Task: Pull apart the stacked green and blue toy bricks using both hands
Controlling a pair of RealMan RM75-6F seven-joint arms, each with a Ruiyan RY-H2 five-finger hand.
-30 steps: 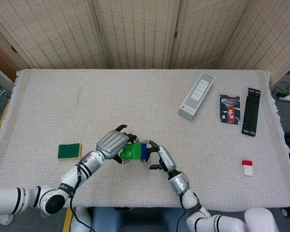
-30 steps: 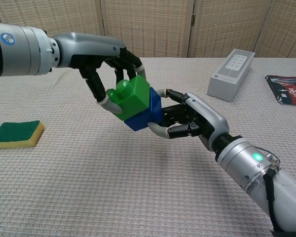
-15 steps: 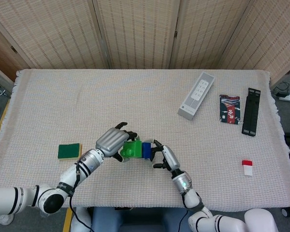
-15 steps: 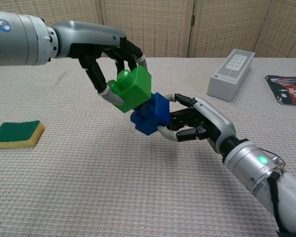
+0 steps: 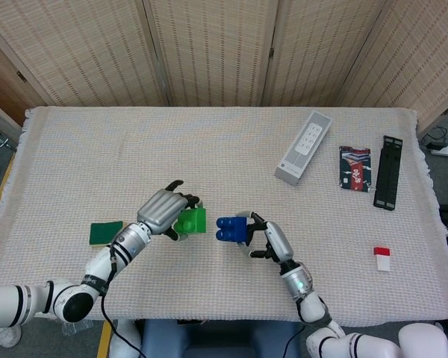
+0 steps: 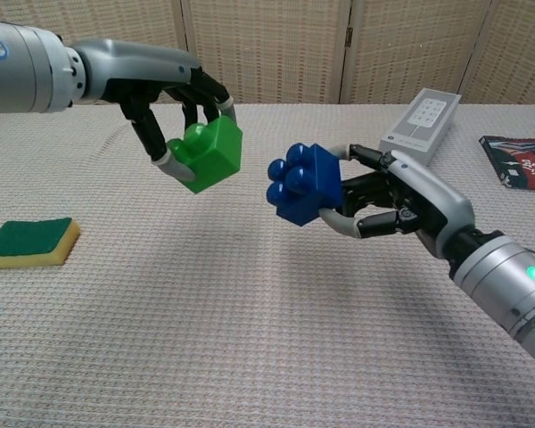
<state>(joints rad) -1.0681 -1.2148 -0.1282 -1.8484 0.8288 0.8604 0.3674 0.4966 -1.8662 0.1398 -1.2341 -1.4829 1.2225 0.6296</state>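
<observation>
Two bricks hang apart above the table, a clear gap between them. Left hand (image 6: 174, 94) grips the green brick (image 6: 208, 154) at its fingertips; right hand (image 6: 401, 203) grips the blue brick (image 6: 305, 184), studs pointing across toward the left hand.
</observation>
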